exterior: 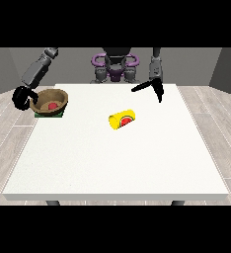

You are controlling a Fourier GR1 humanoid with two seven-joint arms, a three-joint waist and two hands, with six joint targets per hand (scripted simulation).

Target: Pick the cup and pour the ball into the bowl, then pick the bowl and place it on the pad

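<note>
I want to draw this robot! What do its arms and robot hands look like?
Draw grey, blocky arms, one on each side. The arm at the view's left is chunky and boxy; the arm at the view's right is slimmer. Each ends in a black robot hand: one at the view's left, one at the view's right, with thin black fingers. No cables or markings show.

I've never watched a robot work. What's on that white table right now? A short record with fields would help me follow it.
bowl: brown round bowl, tilted, at the table's left edge as seen
ball: red ball inside the bowl
pad: green flat pad under the bowl
cup: yellow cup with a red and green picture, lying on its side mid-table
hand at the view's left: curled round the bowl's rim
hand at the view's right: fingers straight, holding nothing, above the table
</note>
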